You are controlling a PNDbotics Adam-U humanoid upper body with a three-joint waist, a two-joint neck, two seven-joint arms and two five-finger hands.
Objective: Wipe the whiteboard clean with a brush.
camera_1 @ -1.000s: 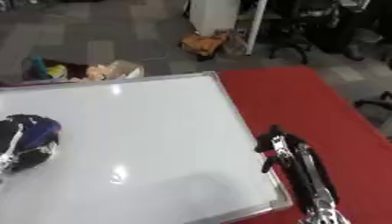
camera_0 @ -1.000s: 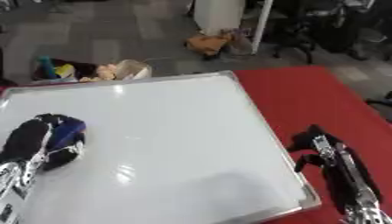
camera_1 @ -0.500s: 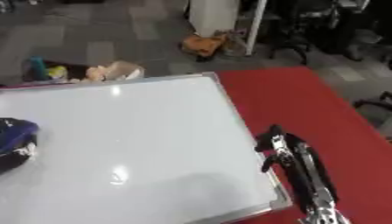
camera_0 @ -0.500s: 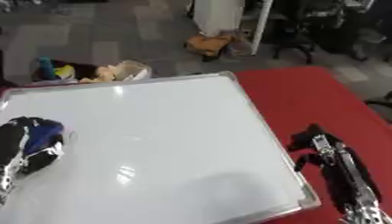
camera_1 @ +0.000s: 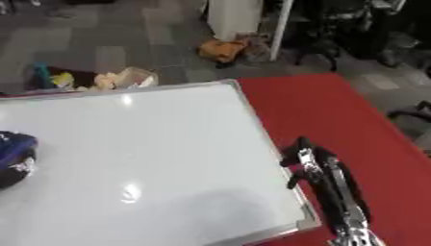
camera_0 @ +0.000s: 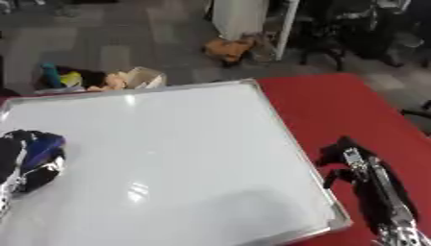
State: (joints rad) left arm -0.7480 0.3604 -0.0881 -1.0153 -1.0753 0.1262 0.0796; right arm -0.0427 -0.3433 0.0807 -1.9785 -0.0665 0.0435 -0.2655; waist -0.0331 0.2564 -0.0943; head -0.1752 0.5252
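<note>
Room: grey floor behind the table, with dark office chairs (camera_0: 362, 29) at the far right and a small heap of colourful things (camera_0: 93, 79) on the floor past the board's far edge.
Surface: red table (camera_0: 336, 105), which shows along the right side of the board.
Whiteboard (camera_0: 168, 163): lies flat on the table, silver frame, white face with no marks that I can see, only a glare spot.
Brush (camera_0: 40, 144): blue, at the left edge of the board, on its face, under the left hand.
Left hand (camera_0: 21, 161): comes from the lower left, fingers curled around the blue brush.
Right hand (camera_0: 358, 166): is held above the red table just beside the right edge of the board, fingers half curled, holding nothing.
</note>
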